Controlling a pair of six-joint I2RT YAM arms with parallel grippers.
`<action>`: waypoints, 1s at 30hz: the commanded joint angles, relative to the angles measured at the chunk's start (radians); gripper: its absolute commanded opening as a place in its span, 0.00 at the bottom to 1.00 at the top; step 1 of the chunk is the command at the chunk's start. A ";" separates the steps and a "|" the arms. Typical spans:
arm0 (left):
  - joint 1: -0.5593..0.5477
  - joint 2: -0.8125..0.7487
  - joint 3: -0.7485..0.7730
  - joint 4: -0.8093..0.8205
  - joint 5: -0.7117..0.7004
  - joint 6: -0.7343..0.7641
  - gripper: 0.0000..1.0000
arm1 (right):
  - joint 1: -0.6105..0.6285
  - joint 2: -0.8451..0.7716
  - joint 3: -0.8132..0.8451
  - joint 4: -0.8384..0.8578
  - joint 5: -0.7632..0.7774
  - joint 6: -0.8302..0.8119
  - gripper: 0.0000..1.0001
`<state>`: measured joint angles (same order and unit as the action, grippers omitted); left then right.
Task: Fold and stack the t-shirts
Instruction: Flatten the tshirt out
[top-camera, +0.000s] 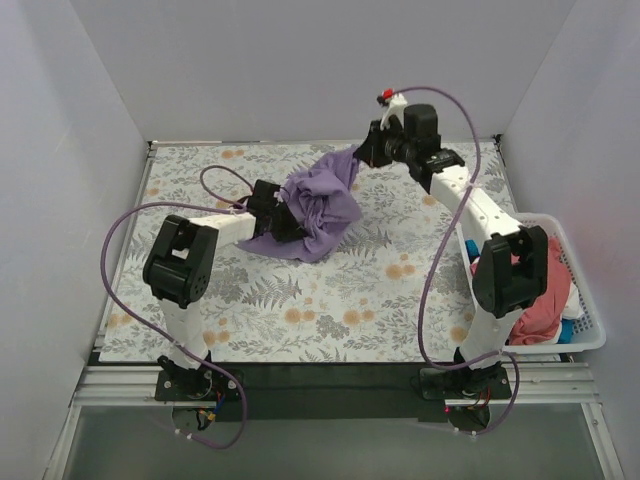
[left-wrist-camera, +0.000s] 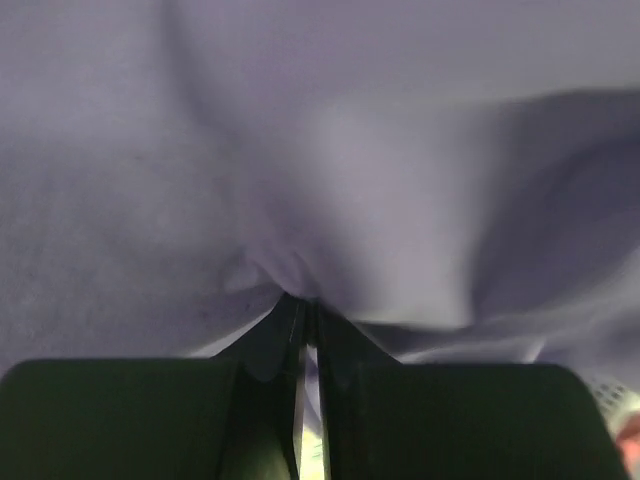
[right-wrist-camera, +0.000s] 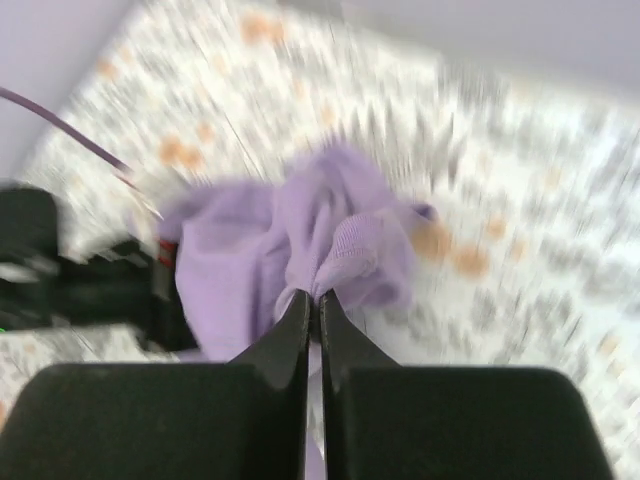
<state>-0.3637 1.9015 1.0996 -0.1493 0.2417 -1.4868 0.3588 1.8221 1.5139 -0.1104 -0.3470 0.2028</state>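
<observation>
Plain lavender is shown by the soft cloth t-shirt (top-camera: 320, 205) at centre; grey ferns and orange blossoms are printed on the white table cover (top-camera: 350, 310).

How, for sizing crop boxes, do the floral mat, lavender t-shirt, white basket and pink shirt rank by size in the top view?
1. floral mat
2. white basket and lavender t-shirt: alike; the shirt is held up, nearer the camera
3. pink shirt

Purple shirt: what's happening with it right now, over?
Left pincer shut on purple shirt, right pincer too. Shirt bunched, strung between them. Pink shirt in basket, out of the way.
</observation>
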 joint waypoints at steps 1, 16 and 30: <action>-0.082 0.021 0.158 0.080 0.110 -0.076 0.00 | 0.003 -0.115 0.218 -0.034 -0.038 -0.069 0.01; 0.018 -0.875 -0.420 -0.072 -0.303 -0.227 0.81 | 0.403 0.055 0.352 -0.156 -0.118 -0.079 0.06; -0.027 -0.865 -0.394 -0.363 -0.116 -0.029 0.83 | 0.215 -0.099 -0.035 -0.278 0.123 -0.134 0.62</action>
<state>-0.3557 0.9497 0.6743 -0.4419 0.0364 -1.5684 0.6712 1.8244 1.5761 -0.3767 -0.2985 0.0921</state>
